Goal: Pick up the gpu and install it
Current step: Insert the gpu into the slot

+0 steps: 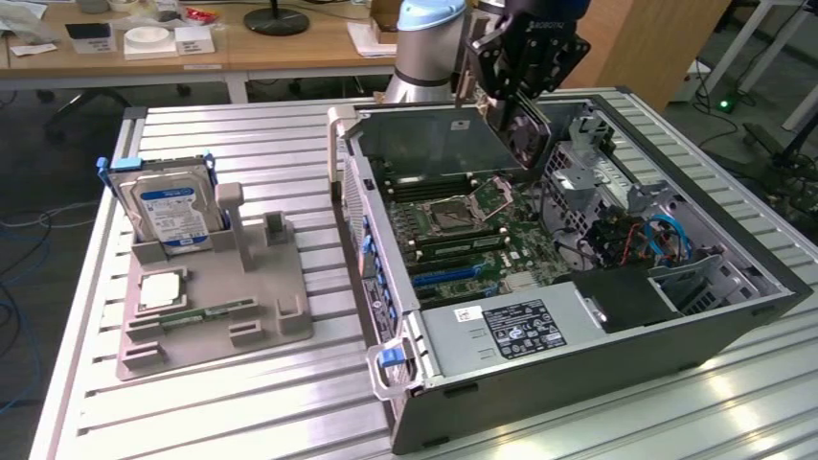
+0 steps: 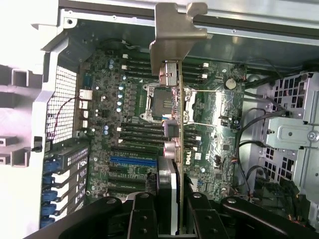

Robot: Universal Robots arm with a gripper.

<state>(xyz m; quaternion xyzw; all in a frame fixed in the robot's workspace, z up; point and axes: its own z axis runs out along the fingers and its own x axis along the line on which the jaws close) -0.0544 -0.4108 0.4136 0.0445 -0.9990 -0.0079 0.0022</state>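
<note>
Your inventory, largest first:

- Slatted metal table (image 1: 256,134) – carries everything below.
- Open computer case (image 1: 576,383), lying on its side towards the exterior view's right.
- Robot arm (image 1: 428,48), standing behind the case.
- Motherboard (image 2: 129,124), exposed inside the case, with its processor socket bare.
- Grey holder tray (image 1: 205,331), at the exterior view's left, well apart from the case.
- Power supply (image 1: 511,331), labelled, at the case's near end.
- Hard drive (image 1: 172,211), blue label, upright at the tray's far end.
- Gripper (image 2: 172,214), above the case's far end – you will see its jaws set narrow, clamped on the card's two faces.
- The gpu (image 2: 175,124), held edge-on over the motherboard, with its silver bracket at the end away from the gripper.
- Memory stick (image 1: 211,313), standing on its long edge in the tray.
</note>
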